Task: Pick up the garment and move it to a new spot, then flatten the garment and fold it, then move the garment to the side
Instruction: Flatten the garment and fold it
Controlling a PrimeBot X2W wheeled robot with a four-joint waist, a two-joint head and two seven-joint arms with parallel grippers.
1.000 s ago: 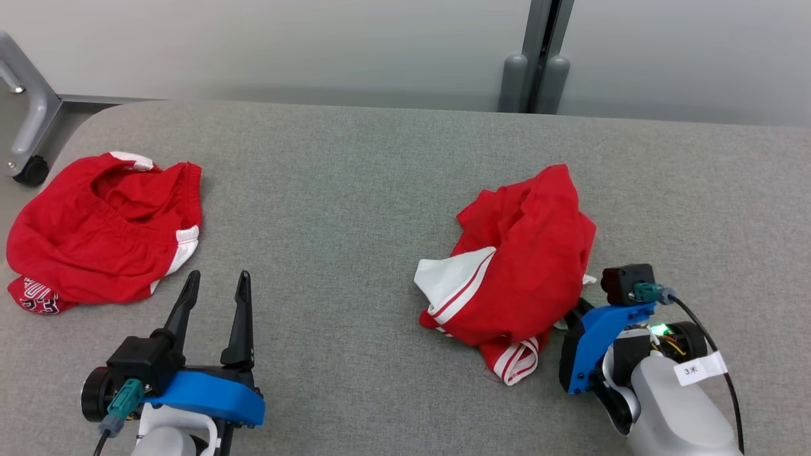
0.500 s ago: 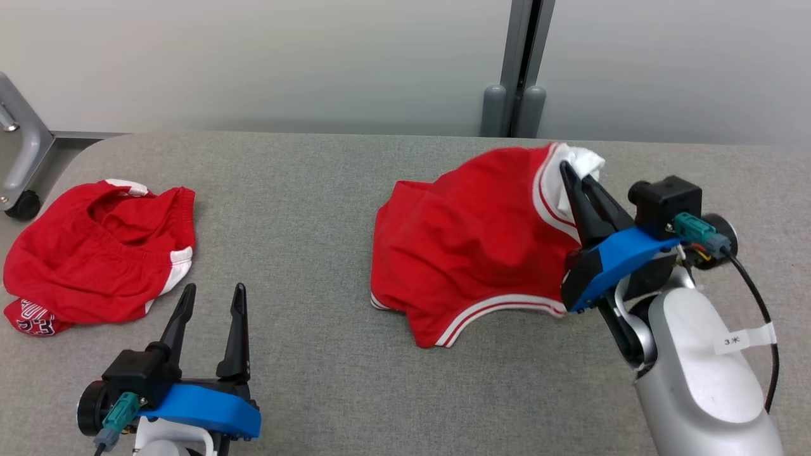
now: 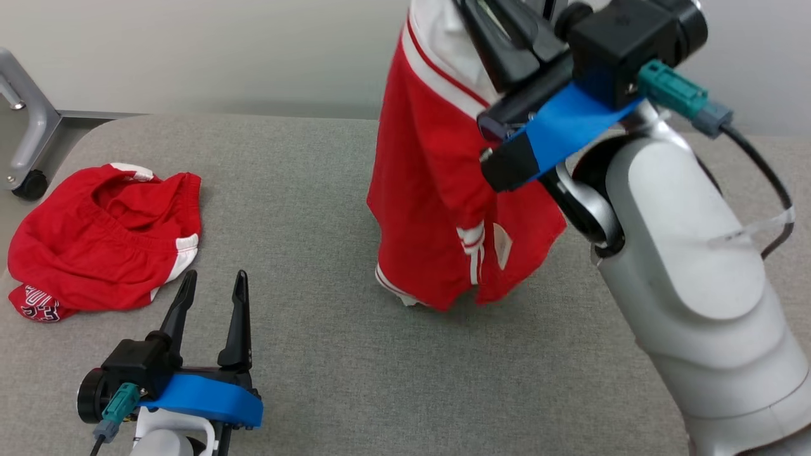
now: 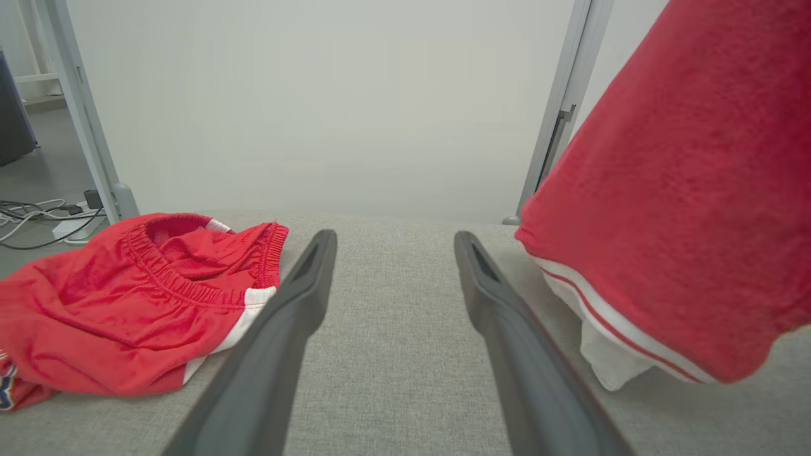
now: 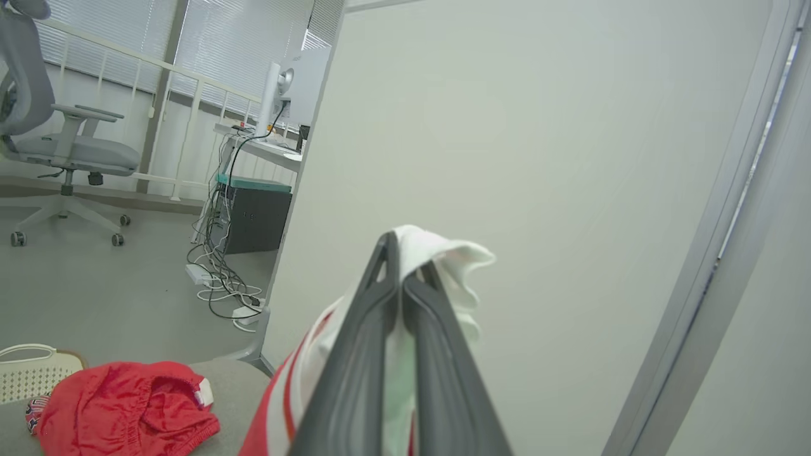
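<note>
A red garment (image 3: pixel 431 190) with white trim hangs from my right gripper (image 3: pixel 491 16), which is shut on its white upper edge high above the grey table (image 3: pixel 317 183). Its lower hem reaches down to about the table top. The right wrist view has the two fingers pressed together at the tips (image 5: pixel 399 247) with white cloth (image 5: pixel 450 253) pinched between them. My left gripper (image 3: pixel 214 280) rests open at the near left with nothing between its fingers. From the left wrist view, the hanging garment (image 4: pixel 684 190) is to the right of the open left gripper (image 4: pixel 393 237).
A second red garment (image 3: pixel 101 240) lies crumpled at the table's left end, just ahead and left of the left gripper. A grey wheeled frame (image 3: pixel 25 133) stands off the table's left corner. A white basket (image 5: pixel 31 373) sits beyond that garment. A partition wall runs behind the table.
My right gripper has risen from table level, lifting the garment from a heap until it hangs. The left gripper has stayed put. The head camera shifted a little.
</note>
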